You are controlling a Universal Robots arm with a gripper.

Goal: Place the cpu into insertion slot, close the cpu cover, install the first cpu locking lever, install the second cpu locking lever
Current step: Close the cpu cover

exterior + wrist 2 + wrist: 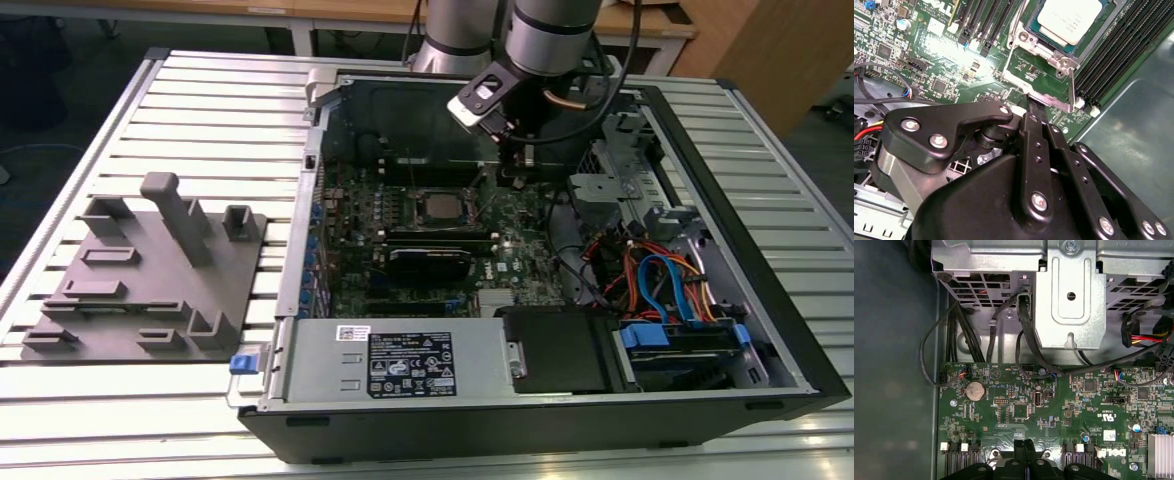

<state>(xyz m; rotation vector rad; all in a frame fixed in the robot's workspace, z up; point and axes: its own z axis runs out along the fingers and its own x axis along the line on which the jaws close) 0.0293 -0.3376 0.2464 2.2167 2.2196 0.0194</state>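
The cpu (1070, 19) sat flat in the insertion slot (1101, 36), a little beyond the claw's tip. The cpu cover (1040, 46) lay round it, though whether that frame was fully down could not be told.

The claw (1033, 106) was narrow, its fingers pressed together with nothing between them. Its tip was at the flat end of a locking lever (1072, 85), touching it or just above it. The step looked to be seating that lever. To do it well, the push should probably stay on the lever's end and carry it down under its catch, without sliding off onto the board.

A second thin lever (1012, 31) ran along another side of the socket. The memory slots (1114, 55) stood just beside the first lever, and small board parts lay close under the fingers, so a slip could scrape them.

On the claw's other side, black cables (1024, 340) drooped from a metal drive bracket (1069, 300) over the board's edge, perhaps near enough to snag the wrist.
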